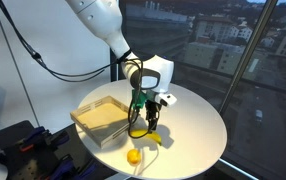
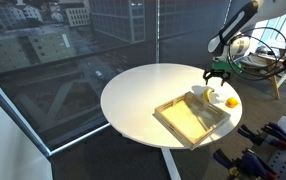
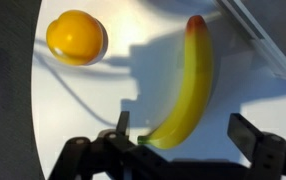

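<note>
My claw point(image 3: 183, 135) stands open, jaws wide, gripping nothing. It hangs over the banana point(image 3: 188, 85), which lies flat on the round white bench point(image 1: 198, 125). The banana's near end shows between my fingers in the wrist view. An orange fruit point(image 3: 76, 37) sits apart from it. A wooden tray point(image 1: 101, 118) lies near.

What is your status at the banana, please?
Fingers open, poised over banana, nothing held. Orange lies apart from it. Tray alongside, nothing in the way.
</note>
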Robot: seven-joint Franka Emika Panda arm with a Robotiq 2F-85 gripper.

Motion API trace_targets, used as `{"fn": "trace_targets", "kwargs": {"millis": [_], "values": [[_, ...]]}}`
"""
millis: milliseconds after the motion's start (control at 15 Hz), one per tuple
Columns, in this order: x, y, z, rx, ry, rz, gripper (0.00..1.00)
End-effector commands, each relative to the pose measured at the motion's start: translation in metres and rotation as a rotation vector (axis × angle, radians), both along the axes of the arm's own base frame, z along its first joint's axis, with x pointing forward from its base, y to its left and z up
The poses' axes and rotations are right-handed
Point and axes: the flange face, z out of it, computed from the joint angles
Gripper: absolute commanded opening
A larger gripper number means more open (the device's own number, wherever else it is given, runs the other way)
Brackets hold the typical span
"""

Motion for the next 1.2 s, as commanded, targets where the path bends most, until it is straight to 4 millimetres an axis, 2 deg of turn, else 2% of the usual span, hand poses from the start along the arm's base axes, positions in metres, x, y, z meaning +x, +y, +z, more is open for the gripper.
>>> {"fn": "trace_targets", "kwargs": {"millis": [0, 1133], "values": [[-0.021, 0.002, 0.016, 0.002, 0.005, 0.017, 1.00], [-0.085, 0.014, 0.032, -0.046, 0.002, 0.096, 1.00]]}}
